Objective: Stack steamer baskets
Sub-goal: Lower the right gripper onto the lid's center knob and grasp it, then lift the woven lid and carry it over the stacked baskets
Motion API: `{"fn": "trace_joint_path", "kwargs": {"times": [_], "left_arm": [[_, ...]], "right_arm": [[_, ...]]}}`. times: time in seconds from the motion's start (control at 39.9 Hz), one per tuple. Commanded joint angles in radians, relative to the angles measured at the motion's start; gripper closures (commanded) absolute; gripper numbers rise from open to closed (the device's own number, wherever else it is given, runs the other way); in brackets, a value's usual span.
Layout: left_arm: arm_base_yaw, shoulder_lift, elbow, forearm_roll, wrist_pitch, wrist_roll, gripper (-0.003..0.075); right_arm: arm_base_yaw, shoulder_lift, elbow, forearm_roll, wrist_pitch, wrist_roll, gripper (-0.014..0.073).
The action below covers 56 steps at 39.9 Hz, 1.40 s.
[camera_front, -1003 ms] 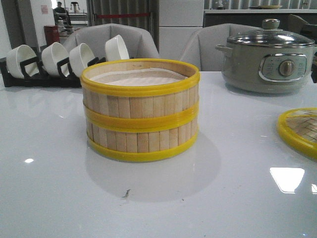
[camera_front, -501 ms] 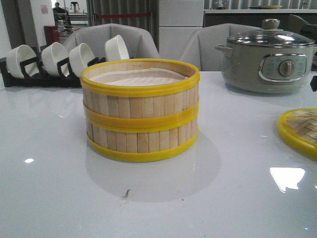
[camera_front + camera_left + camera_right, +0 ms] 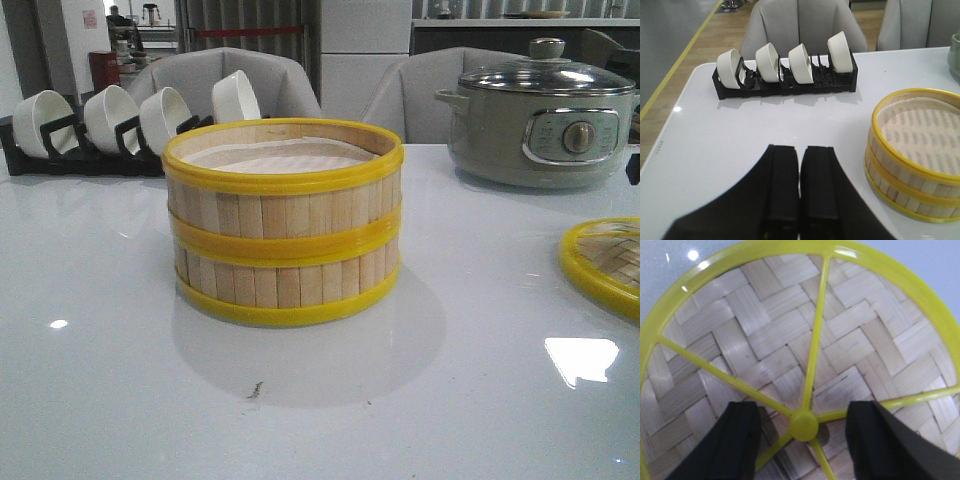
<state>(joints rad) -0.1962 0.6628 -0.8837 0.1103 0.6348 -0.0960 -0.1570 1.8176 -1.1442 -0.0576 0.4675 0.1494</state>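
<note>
Front view: we see the steamer baskets (image 3: 284, 222) stacked, one on the other, walls lined up, yellow rims touching at the middle band. The stack sits upright on the white table (image 3: 120, 400), slightly left of centre. White liner (image 3: 275, 155) shows inside the top basket. Behind left, a black rack (image 3: 60, 150) holds four white bowls (image 3: 110, 118) on edge. Behind right, a grey electric pot (image 3: 545, 125) with a glass lid. At the right edge, part of the woven lid (image 3: 605, 262) lies flat on the table, well apart from the stack. We see only a bit of the right gripper in this view, at the right edge.

Left wrist view: we see the left gripper (image 3: 800, 187) with its two black fingers (image 3: 782, 185) nearly together, only a thin slit between them, nothing held. It hangs over bare table. The stack (image 3: 915, 150) is off to one side of the fingers, not touching them. The bowl rack (image 3: 785, 82) stands further off, near the table's far edge.

Right wrist view: we see the right gripper (image 3: 802, 435) with jaws wide, directly above the woven lid (image 3: 790, 340). The fingers (image 3: 740, 440) straddle the yellow centre knob (image 3: 804, 425), one on each side, apart from it. We cannot tell whether the fingertips touch the weave. Yellow spokes run from the knob to the rim. The baskets are out of this view.
</note>
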Motion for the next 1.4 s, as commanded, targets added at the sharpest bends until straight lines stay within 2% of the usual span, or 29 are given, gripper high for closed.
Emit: {"fn": "trace_joint_path", "kwargs": {"times": [0.0, 0.2, 0.53, 0.8, 1.18, 1.38], "left_arm": [[-0.005, 0.004, -0.027, 0.001, -0.087, -0.009, 0.0635], [-0.005, 0.004, -0.027, 0.001, -0.087, -0.009, 0.0636], [-0.005, 0.004, -0.027, 0.001, -0.087, -0.009, 0.0635], [-0.005, 0.004, -0.027, 0.001, -0.087, -0.009, 0.0636], [-0.005, 0.004, -0.027, 0.001, -0.087, -0.009, 0.0636], [-0.005, 0.004, -0.027, 0.001, -0.087, -0.009, 0.0636]], "right_arm": [[-0.007, -0.045, -0.034, -0.017, -0.042, -0.011, 0.03], [-0.007, -0.045, -0.034, -0.017, -0.042, -0.011, 0.055], [-0.002, -0.051, -0.042, -0.017, -0.067, -0.011, 0.0537], [0.053, -0.08, -0.18, -0.016, 0.117, -0.011, 0.0537], [0.254, -0.119, -0.482, -0.016, 0.312, -0.011, 0.0537], [0.4, -0.106, -0.636, 0.017, 0.323, -0.011, 0.0537]]}}
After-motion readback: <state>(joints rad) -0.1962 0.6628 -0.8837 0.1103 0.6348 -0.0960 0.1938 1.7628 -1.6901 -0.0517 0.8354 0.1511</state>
